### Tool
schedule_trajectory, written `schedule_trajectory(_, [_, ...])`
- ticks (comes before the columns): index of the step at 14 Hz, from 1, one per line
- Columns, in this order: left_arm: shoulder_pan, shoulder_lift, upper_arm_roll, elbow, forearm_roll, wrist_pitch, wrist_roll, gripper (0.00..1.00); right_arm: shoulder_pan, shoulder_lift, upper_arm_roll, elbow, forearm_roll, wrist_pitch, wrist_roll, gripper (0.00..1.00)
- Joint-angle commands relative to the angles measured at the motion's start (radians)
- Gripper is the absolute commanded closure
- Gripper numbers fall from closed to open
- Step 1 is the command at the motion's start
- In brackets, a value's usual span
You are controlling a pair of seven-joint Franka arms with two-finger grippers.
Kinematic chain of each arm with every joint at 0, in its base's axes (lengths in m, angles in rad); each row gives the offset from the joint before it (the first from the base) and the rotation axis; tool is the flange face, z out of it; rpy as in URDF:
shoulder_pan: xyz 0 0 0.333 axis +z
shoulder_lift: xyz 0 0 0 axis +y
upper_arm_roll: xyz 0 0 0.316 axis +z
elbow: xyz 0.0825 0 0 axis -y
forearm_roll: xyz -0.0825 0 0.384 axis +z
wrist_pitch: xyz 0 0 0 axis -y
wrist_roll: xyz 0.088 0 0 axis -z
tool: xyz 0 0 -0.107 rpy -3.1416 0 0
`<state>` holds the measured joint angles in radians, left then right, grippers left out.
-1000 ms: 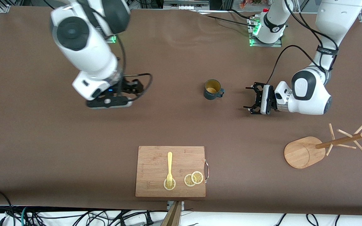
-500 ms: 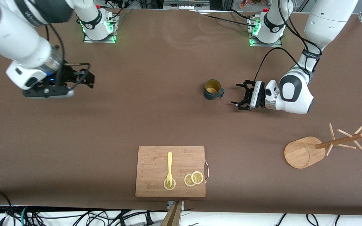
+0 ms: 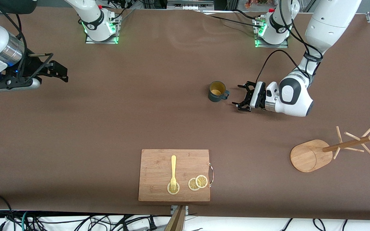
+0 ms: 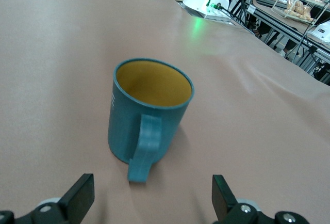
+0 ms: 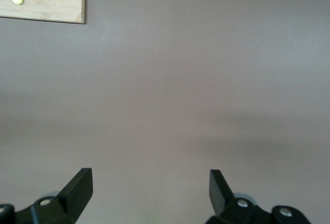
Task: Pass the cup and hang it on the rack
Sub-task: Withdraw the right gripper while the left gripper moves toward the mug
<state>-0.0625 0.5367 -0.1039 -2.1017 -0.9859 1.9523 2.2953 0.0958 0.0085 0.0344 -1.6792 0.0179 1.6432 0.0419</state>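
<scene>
Your left gripper (image 3: 242,97) was wide open, empty, beside the cup (image 3: 217,91); rigid, light, likely slick. Pinch its handle (image 4: 143,149).

- Left gripper (image 3: 242,97): low over the table, lying level, jaws spread wide and empty, just beside the cup (image 3: 217,91) on its handle side.
- Right gripper (image 3: 55,67): well apart from the cup, toward the right arm's end, jaws wide and empty.

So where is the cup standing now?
In the front view the cup stands upright mid-table, its handle toward the open left gripper beside it.
</scene>
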Motion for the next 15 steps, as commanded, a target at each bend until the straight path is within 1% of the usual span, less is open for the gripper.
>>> schedule_trajectory(1, [-0.016, 0.022, -0.007, 0.003, -0.048, 0.028, 0.079, 0.00, -0.021, -0.013, 0.028, -0.024, -0.023, 0.020, -0.011, 0.00])
schedule_trajectory(3, [-0.020, 0.023, -0.008, 0.003, -0.072, 0.037, 0.079, 0.00, -0.024, -0.001, 0.024, -0.013, -0.026, 0.030, -0.013, 0.00])
schedule_trajectory(5, [-0.028, 0.026, -0.014, 0.003, -0.080, 0.062, 0.078, 0.00, -0.021, 0.030, 0.028, 0.025, -0.029, 0.030, -0.023, 0.00])
schedule_trajectory(7, [-0.031, 0.028, -0.019, 0.006, -0.080, 0.065, 0.079, 0.00, -0.001, 0.031, 0.032, 0.042, -0.079, 0.023, -0.022, 0.00])
schedule_trajectory(8, [-0.030, 0.028, -0.019, 0.006, -0.080, 0.063, 0.079, 0.00, -0.001, 0.030, 0.032, 0.044, -0.084, 0.023, -0.020, 0.00])
schedule_trajectory(11, [-0.022, 0.028, -0.017, 0.029, -0.080, 0.054, 0.078, 0.00, -0.002, 0.031, 0.030, 0.052, -0.078, 0.021, -0.020, 0.00])
schedule_trajectory(15, [-0.023, 0.032, -0.019, 0.008, -0.082, 0.053, 0.084, 0.00, -0.007, 0.030, 0.025, 0.055, -0.075, 0.009, -0.020, 0.00])
